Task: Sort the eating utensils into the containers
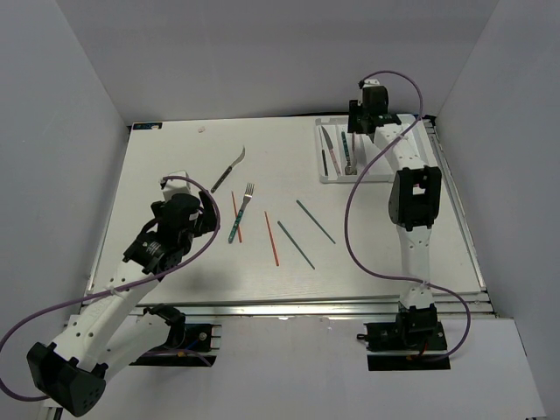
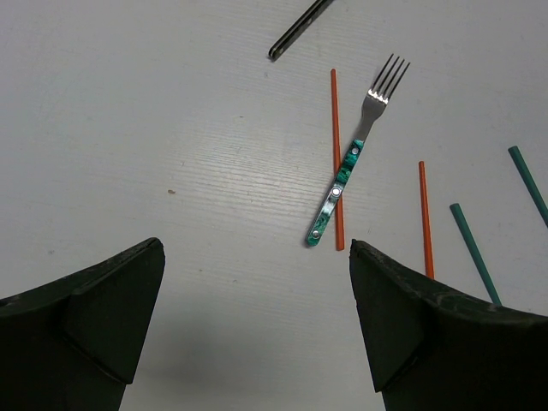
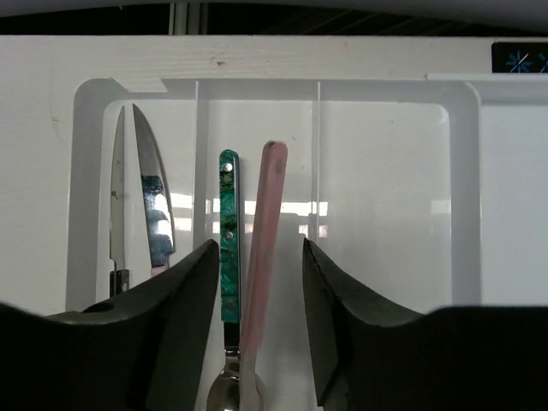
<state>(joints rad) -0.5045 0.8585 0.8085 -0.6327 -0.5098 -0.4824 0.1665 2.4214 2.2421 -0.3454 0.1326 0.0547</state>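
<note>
The white tray (image 1: 337, 179) stands at the back right. In the right wrist view its (image 3: 385, 214) first compartment holds two knives (image 3: 152, 205). The second holds a teal-handled spoon (image 3: 229, 223) and a pink-handled spoon (image 3: 265, 214). My right gripper (image 3: 260, 248) hovers open above the tray (image 1: 360, 122), with the pink handle between its jaws and a gap on the right. My left gripper (image 1: 203, 210) is open and empty over bare table (image 2: 255, 248). Ahead of it lie a teal-handled fork (image 2: 355, 163), two red chopsticks (image 2: 336, 163), two teal chopsticks (image 2: 473, 253) and a dark-handled knife (image 1: 227, 168).
The loose utensils lie spread across the middle of the table (image 1: 175, 149), between the two arms. White walls close in the table on the left, back and right. The tray's two right compartments (image 3: 390, 282) show nothing in them.
</note>
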